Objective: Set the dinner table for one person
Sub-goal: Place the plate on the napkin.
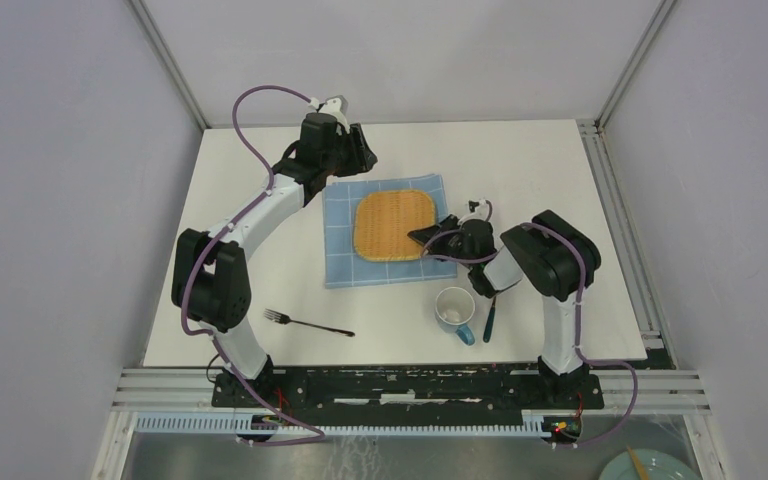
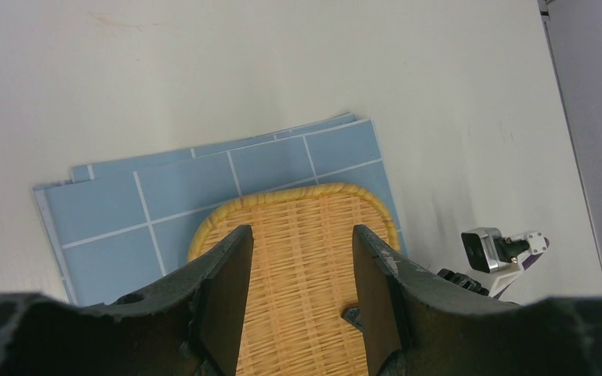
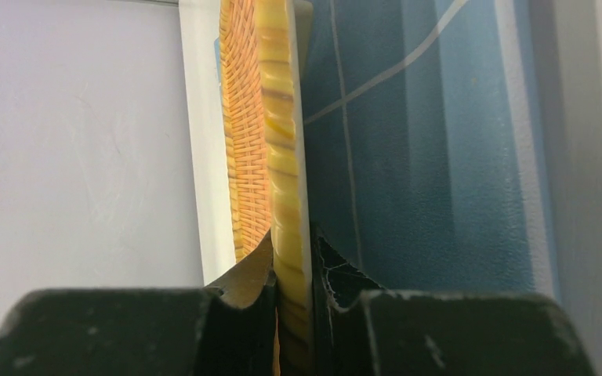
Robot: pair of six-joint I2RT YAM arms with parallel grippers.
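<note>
Woven yellow tray over blue cloth, rim tight between right jaws; left jaws apart above.

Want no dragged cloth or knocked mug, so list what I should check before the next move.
1. Grip of right jaws on woven plate rim: ok, clamped.
2. State of left jaws: ok, open above the plate.
3. Placement of plate: ok, wholly on blue checked cloth.
4. Clearance between plate and cloth: cannot tell.
5. Standing of mug: ok, upright.
6. Position of fork: not ok, lies apart from the cloth on the dinner table, nearer the arms.
</note>
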